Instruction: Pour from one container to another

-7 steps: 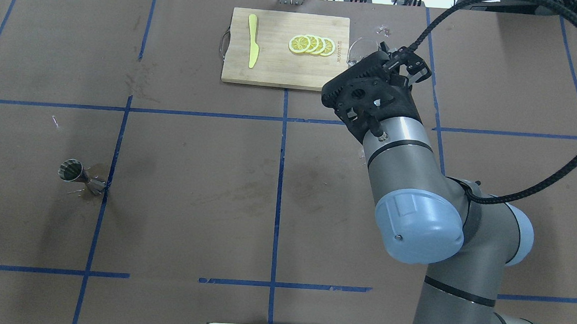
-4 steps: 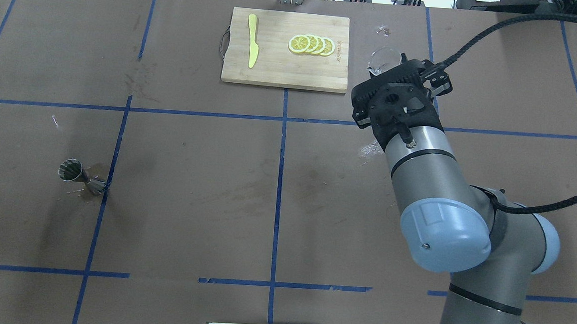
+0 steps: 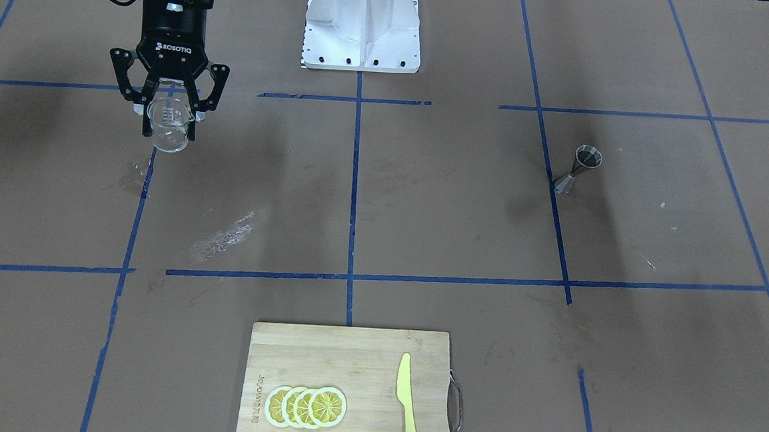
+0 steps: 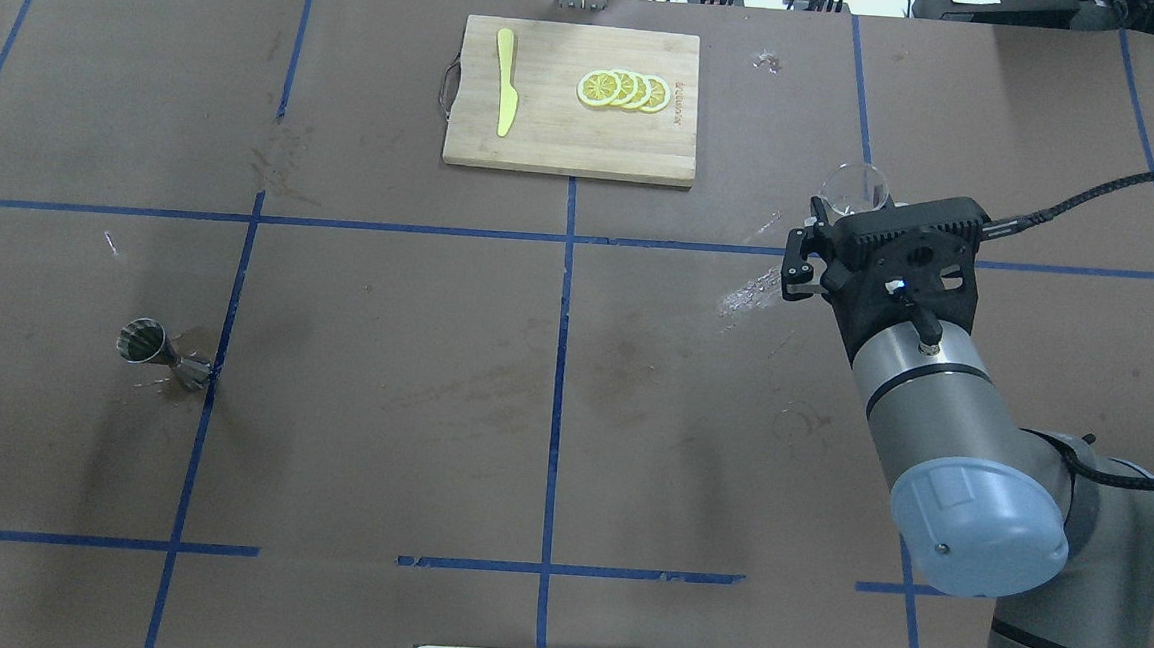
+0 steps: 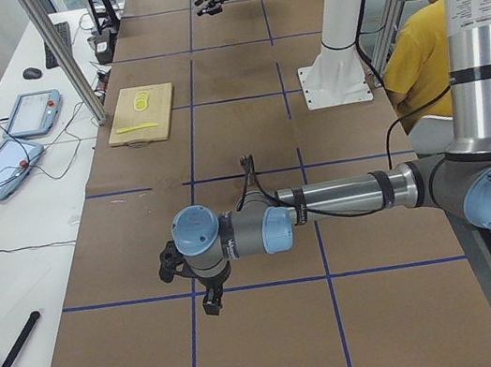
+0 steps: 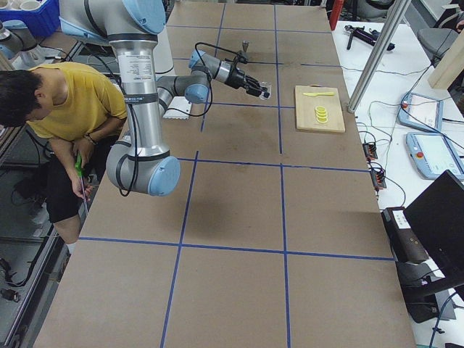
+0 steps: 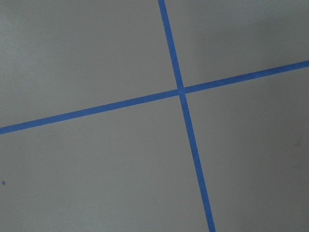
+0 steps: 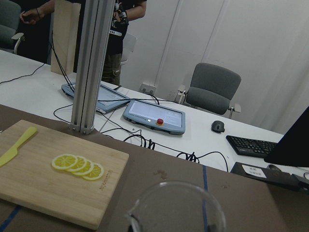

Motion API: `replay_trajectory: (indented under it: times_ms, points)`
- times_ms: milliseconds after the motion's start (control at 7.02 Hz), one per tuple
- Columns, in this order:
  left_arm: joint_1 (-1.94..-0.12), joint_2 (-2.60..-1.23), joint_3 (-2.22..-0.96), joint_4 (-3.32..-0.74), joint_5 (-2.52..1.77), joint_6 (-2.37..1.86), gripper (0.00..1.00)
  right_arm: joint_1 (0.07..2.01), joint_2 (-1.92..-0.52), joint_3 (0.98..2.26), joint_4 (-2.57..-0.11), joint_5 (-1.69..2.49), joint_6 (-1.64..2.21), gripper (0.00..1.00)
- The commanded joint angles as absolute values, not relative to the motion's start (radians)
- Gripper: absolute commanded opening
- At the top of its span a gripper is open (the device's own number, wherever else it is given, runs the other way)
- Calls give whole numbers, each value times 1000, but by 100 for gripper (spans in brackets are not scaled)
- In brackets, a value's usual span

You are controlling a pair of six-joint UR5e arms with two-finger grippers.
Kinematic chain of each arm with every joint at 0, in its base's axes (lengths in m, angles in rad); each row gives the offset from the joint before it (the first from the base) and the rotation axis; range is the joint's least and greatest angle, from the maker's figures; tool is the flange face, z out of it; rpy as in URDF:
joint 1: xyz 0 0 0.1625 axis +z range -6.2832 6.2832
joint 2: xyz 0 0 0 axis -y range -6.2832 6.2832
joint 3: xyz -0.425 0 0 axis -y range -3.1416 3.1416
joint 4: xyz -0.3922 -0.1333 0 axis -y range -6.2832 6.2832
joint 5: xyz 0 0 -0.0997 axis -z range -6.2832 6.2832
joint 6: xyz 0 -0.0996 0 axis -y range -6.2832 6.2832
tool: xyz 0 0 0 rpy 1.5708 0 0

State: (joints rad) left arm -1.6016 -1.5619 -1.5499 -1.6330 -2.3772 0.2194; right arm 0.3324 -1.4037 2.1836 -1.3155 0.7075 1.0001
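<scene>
Even overhead light, soft shadows on table (image 3: pixel 437 232) (blurred edges), glass cup (image 8: pixel 176 210) blurry near lens — left wrist view dim.

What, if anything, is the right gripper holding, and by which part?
The right gripper holds the glass cup upright, its fingers clamped on opposite sides of the wall, just below the rim.

Environment: robotics laboratory. Indicators: two UR5e arms (image 4: pixel 933 406) flank a white pedestal (image 3: pixel 363 21). The table is surfaced with brown paper (image 4: pixel 388 302) and divided by a blue tape grid (image 4: pixel 560 363). Ahead of the fingers of the right gripper (image 3: pixel 170 124), past the table edge, a white bench (image 8: pixel 207 145) carries teach pendants (image 8: pixel 154 116), cables (image 8: pixel 145 140), a keyboard (image 8: pixel 251 145) and a mouse (image 8: pixel 218 126). An aluminium extrusion post (image 8: pixel 89 63) and an office chair (image 8: pixel 212 89) stand nearby. An operator in a yellow shirt (image 6: pixel 65 98) is beside the arms.
</scene>
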Motion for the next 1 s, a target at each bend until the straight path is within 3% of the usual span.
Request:
replay_trajectory:
  times_ms: [0,855]
  points:
    - [-1601,-1563,-1549,-1635,-2376,219,100,269,-1500,2180,-1312,675,1161,0]
    - [-1601,-1563,-1557,-1634,-2379,219,100,167,-1585,2099,-1312,560,1442,0]
